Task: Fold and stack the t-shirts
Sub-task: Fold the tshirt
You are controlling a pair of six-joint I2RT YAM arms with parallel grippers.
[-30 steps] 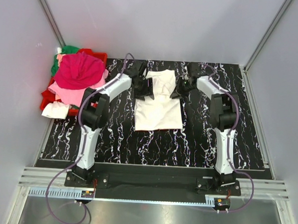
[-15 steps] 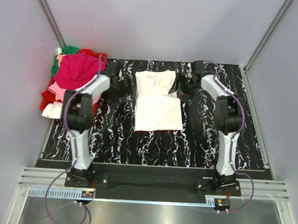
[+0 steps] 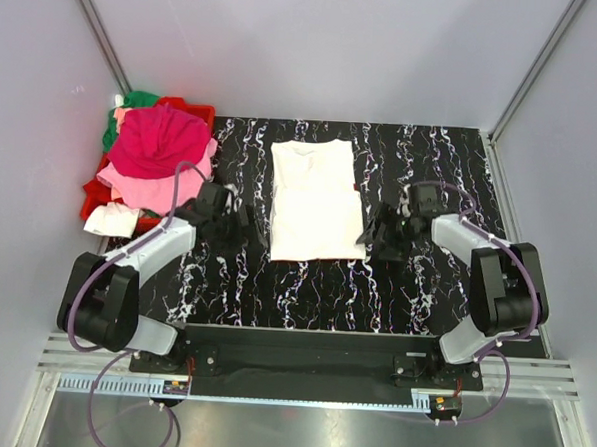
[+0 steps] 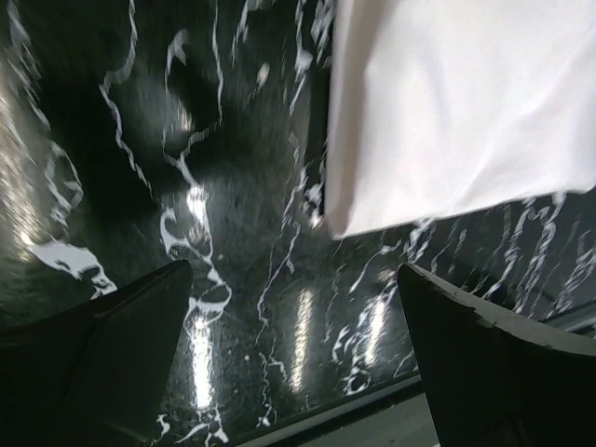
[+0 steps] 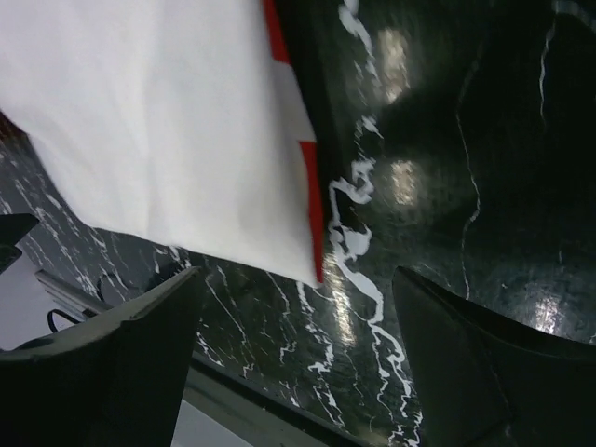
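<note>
White t-shirt (image 3: 317, 199) flat on table (image 3: 425, 285)

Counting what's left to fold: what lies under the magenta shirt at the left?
Beneath the magenta shirt, pink cloth, green cloth and white cloth stick out, over a red bin. How many garments are buried there is covered.

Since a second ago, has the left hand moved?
Yes. The left hand has drawn back from the far half of the table toward the arm bases, now beside the near corner of the white t-shirt.
</note>
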